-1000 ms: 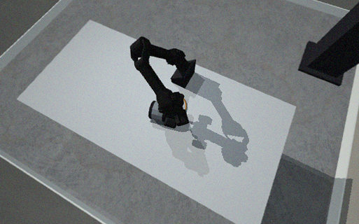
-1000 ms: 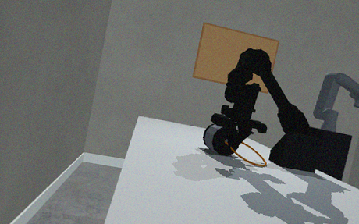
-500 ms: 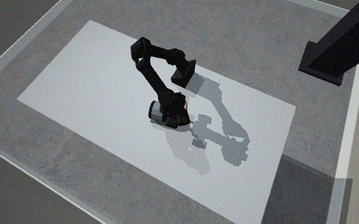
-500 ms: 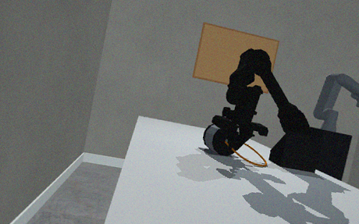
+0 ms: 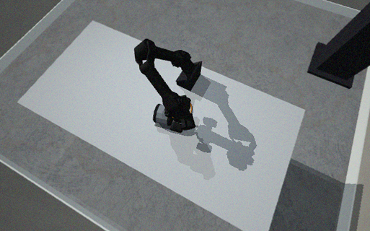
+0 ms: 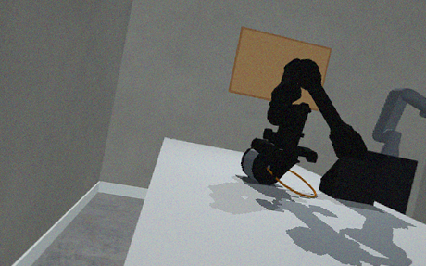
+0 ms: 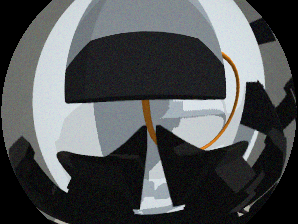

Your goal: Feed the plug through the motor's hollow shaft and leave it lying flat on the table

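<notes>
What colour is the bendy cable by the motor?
Orange. The cable shows best in the exterior view, looping on the table.
</notes>
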Available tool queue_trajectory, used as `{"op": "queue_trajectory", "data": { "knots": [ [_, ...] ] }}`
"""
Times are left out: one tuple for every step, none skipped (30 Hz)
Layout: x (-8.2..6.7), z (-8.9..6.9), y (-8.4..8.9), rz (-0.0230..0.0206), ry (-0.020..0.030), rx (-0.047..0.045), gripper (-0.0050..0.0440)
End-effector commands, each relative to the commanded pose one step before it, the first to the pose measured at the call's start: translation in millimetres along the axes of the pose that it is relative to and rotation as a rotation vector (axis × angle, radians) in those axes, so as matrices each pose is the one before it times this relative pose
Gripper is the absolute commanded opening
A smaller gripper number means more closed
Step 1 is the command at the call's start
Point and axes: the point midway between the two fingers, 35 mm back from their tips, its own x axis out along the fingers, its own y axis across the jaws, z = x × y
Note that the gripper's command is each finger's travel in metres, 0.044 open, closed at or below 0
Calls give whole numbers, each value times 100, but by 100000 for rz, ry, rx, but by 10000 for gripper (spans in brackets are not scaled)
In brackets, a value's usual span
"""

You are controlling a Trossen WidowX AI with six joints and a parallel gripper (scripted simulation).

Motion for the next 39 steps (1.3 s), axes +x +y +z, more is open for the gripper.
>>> {"op": "queue_trajectory", "data": {
  "knots": [
    [-31, -9, 24, 65, 23, 52, 20],
    [0, 0, 0, 0, 0, 0, 13],
    [0, 0, 0, 0, 0, 0, 7],
    [0, 0, 0, 0, 0, 0, 0],
    [0, 0, 0, 0, 0, 0, 0],
    [0, 0, 0, 0, 0, 0, 0],
    [0, 0, 0, 0, 0, 0, 0],
    [0, 0, 0, 0, 0, 0, 0],
    [-5, 26, 5, 0, -10, -13, 0],
    [-15, 79, 14, -1, -32, -38, 0],
    [-24, 132, 22, -2, -53, -63, 0],
    [-29, 160, 26, -3, -65, -76, 0],
    [-29, 161, 25, -4, -65, -76, 0],
    [-28, 161, 24, -5, -66, -76, 0],
    [-23, 133, 19, -4, -55, -63, 0],
    [-14, 80, 11, -3, -33, -38, 0],
    [-4, 27, 4, -1, -11, -13, 0],
    [0, 0, 0, 0, 0, 0, 0],
    [0, 0, 0, 0, 0, 0, 0],
    [0, 0, 0, 0, 0, 0, 0],
    [0, 0, 0, 0, 0, 0, 0],
    [0, 0, 0, 0, 0, 0, 0],
    [0, 0, 0, 0, 0, 0, 0],
    [0, 0, 0, 0, 0, 0, 0],
    [0, 0, 0, 0, 0, 0, 0],
    [0, 0, 0, 0, 0, 0, 0],
    [0, 0, 0, 0, 0, 0, 0],
    [80, -145, -79, -343, 316, 28, 24],
    [0, 0, 0, 0, 0, 0, 48],
    [0, 0, 0, 0, 0, 0, 72],
    [0, 0, 0, 0, 0, 0, 96],
    [0, 0, 0, 0, 0, 0, 100],
    [0, 0, 0, 0, 0, 0, 100],
    [0, 0, 0, 0, 0, 0, 100],
    [-223, -77, 47, 36, -4, -9, 100],
    [-675, -230, 126, 99, -33, -20, 100],
    [-1028, -338, 149, 123, -114, -11, 100],
    [-695, -220, 73, 67, -119, 7, 100],
    [0, 0, 0, 0, 0, 0, 100]
  ]
}}
